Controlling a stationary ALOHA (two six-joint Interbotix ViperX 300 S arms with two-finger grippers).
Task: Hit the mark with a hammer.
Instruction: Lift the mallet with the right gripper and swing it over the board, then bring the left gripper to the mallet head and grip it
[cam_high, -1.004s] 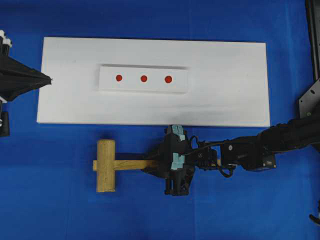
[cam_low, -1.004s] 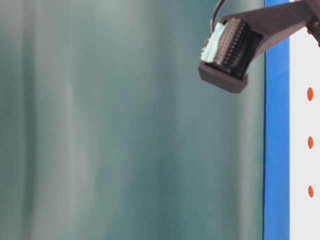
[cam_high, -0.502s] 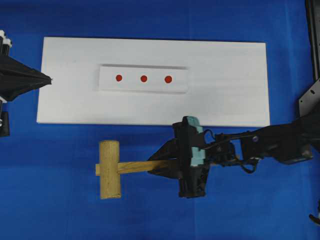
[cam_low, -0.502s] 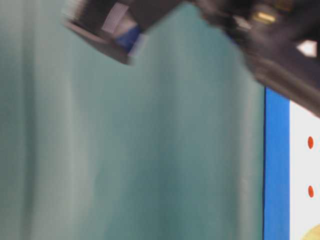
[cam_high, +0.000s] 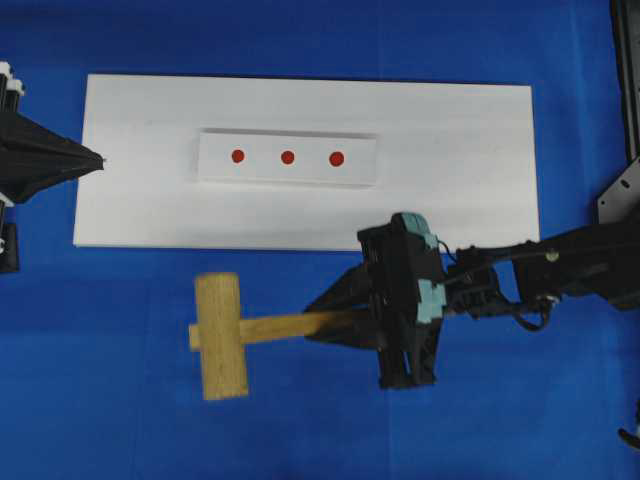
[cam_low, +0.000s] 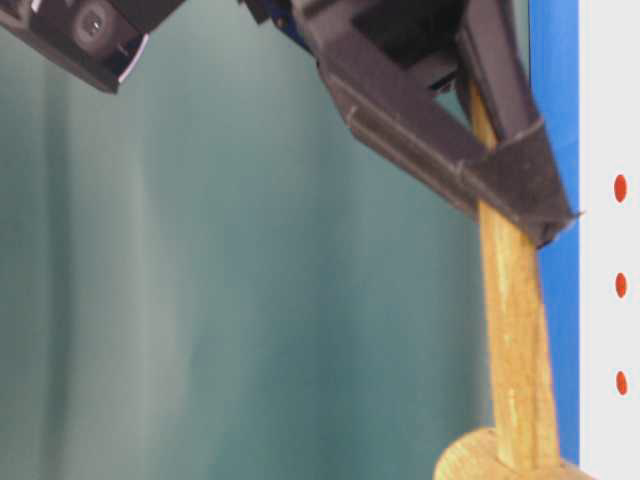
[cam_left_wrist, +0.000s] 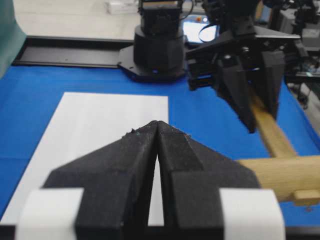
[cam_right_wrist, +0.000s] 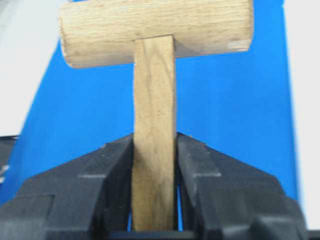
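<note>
Blue cloth (cam_high: 300, 440) covers the table; a white board (cam_high: 480, 200) carries a strip with three red marks (cam_high: 287, 157). Right gripper (cam_high: 345, 322) clamps the hammer (cam_high: 222, 335) by its handle — off the cloth, beside the board. Left gripper (cam_left_wrist: 157, 125) — jaws pressed together, empty.

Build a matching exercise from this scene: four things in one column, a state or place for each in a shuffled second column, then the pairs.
1. hammer
2. left gripper
3. red marks
4. white board

A. shut, holding nothing
B. lying on the blue cloth
C. three in a row on the raised white strip
D. clamped by its handle in the right gripper

Pairs: 1-D, 2-A, 3-C, 4-B
</note>
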